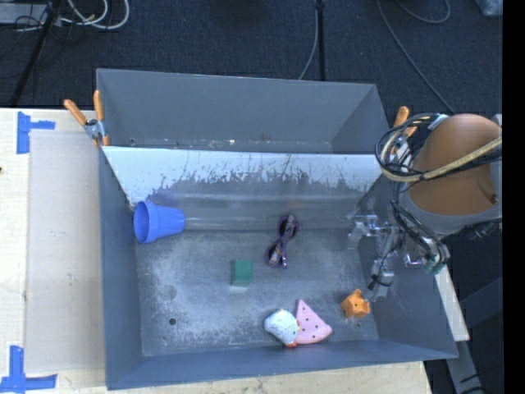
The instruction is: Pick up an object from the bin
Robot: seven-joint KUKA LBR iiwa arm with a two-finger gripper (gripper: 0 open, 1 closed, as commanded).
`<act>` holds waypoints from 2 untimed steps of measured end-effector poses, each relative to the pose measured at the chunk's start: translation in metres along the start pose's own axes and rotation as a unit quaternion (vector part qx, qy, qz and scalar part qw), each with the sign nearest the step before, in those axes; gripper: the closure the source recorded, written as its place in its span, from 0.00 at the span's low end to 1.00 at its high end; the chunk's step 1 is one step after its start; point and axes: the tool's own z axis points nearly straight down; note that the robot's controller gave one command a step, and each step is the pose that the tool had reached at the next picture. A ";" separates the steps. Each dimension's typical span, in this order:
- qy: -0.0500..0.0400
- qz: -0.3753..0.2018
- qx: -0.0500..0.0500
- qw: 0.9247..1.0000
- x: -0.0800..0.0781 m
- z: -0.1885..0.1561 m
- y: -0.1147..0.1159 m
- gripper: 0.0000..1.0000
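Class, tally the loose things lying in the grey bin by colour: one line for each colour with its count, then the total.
Blue: 1, the cup
Purple: 1, the sunglasses
Green: 1, the block
Orange: 1, the small lump
White: 1, the soft toy
Pink: 1, the spotted wedge
Total: 6

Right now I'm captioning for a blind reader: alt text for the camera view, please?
The tool hangs at the right of the grey bin, near a small orange toy. Elsewhere lie a blue cup, purple glasses, a green block.
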 end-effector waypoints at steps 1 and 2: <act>-0.004 -0.001 0.001 1.000 -0.002 -0.005 0.000 0.00; -0.006 -0.063 0.001 0.998 0.001 0.010 -0.001 0.00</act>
